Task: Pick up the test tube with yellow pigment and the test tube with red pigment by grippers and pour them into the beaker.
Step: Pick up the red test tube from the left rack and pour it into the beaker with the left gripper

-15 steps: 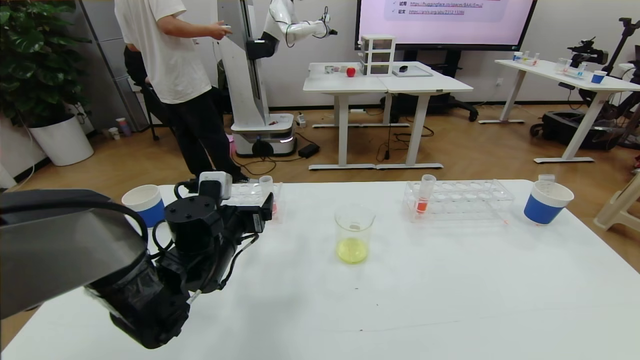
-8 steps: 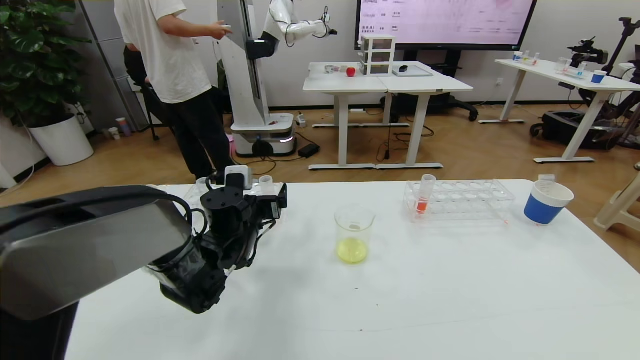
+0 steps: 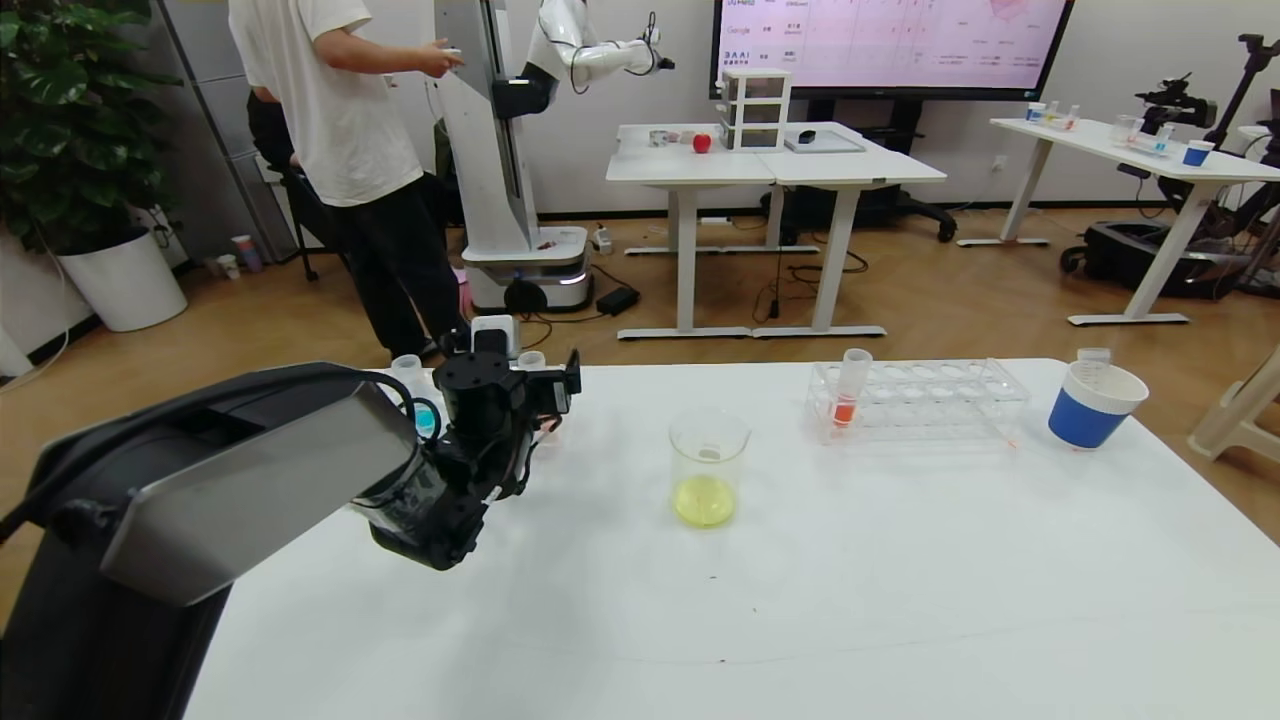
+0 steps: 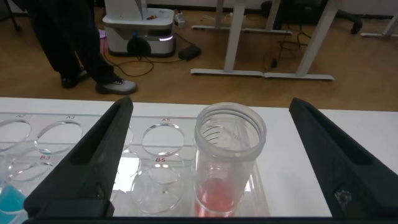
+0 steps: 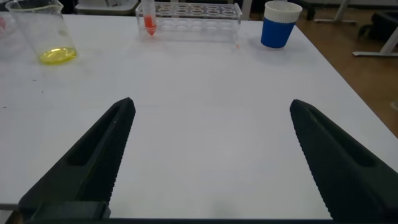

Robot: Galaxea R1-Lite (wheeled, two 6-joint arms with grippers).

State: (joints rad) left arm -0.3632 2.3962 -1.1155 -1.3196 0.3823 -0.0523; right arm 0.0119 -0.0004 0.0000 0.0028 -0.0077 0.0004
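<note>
One red-pigment test tube [image 4: 230, 158] stands between the wide-spread fingers of our left gripper [image 4: 211, 155], ungripped in its rack [image 4: 62, 134].

Both end effectors gape (left [image 4: 211, 155], right [image 5: 208, 158]).

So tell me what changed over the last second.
The left gripper moved forward and up the table to the left rack; its open jaws now straddle the tube with red liquid without gripping it. Unchanged: beaker with yellow liquid, right rack with its red tube, blue cup. The right gripper is open over bare table.
</note>
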